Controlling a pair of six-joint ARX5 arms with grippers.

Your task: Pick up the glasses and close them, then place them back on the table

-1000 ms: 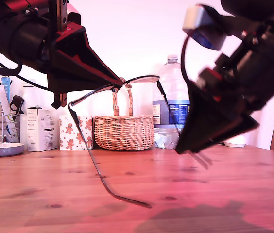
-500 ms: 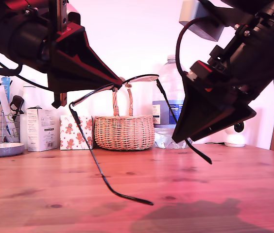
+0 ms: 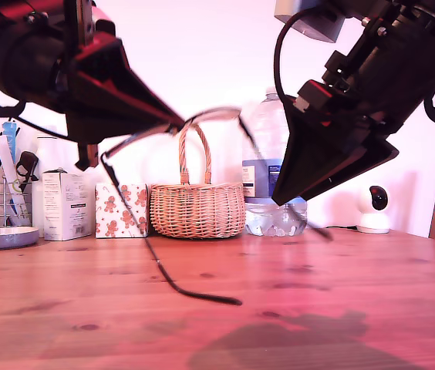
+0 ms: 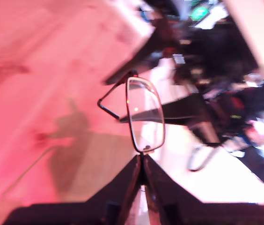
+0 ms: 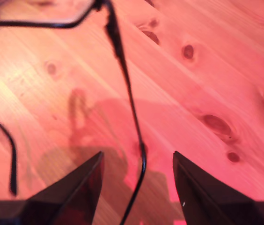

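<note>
Exterior view: the first end effector [image 3: 177,123], clamped on the glasses [image 3: 202,123], holds them above the surface [image 3: 356,293]. The second end effector [image 5: 136,164], now higher and spread, straddles one temple, ready to fold it.

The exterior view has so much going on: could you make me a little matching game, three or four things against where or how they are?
Things:
1. glasses
2. wicker basket
3. water bottle
4. my second gripper

States:
A. open, a temple arm between its fingers
B. held up above the table
C. partly hidden by an arm
D. standing beside a gingerbread-print box

Pairs: 1-B, 2-D, 3-C, 4-A
</note>
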